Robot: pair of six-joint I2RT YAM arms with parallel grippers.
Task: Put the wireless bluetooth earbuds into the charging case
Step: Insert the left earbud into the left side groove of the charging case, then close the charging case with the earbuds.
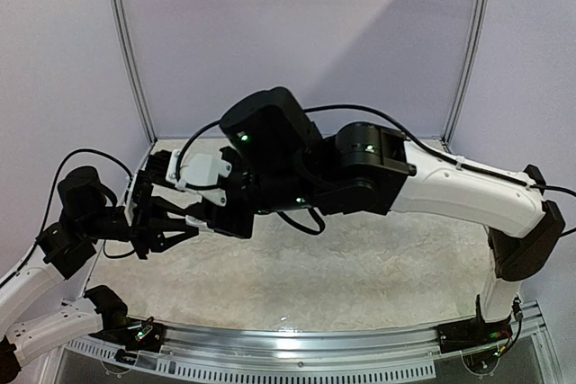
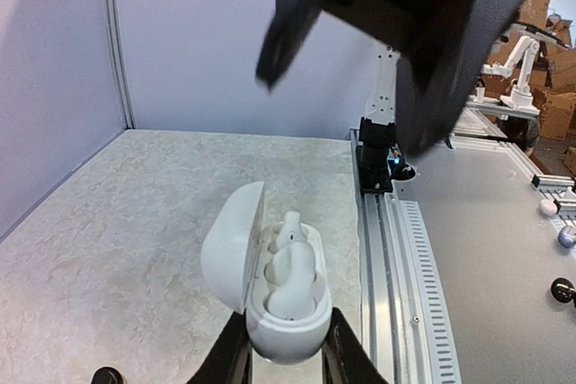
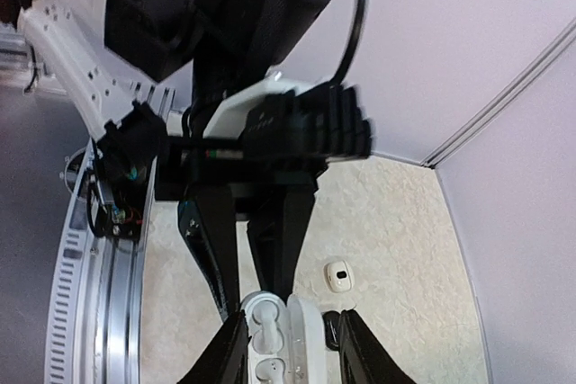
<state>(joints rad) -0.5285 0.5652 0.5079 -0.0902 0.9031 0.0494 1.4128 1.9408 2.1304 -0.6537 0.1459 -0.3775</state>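
Looks nearly done tbh: two white earbuds [image 2: 292,263] are seen sat in the open charging case [image 2: 290,330], one maybe not pushed fully home, with the case clamped by the left hand [image 2: 286,341] near the bench's [image 1: 360,267] left edge and the right hand [image 3: 292,315] held above it, fingers apart, nothing gripped.

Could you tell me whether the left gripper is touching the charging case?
Touching: the left wrist view shows the left gripper clamping the charging case between both fingers.
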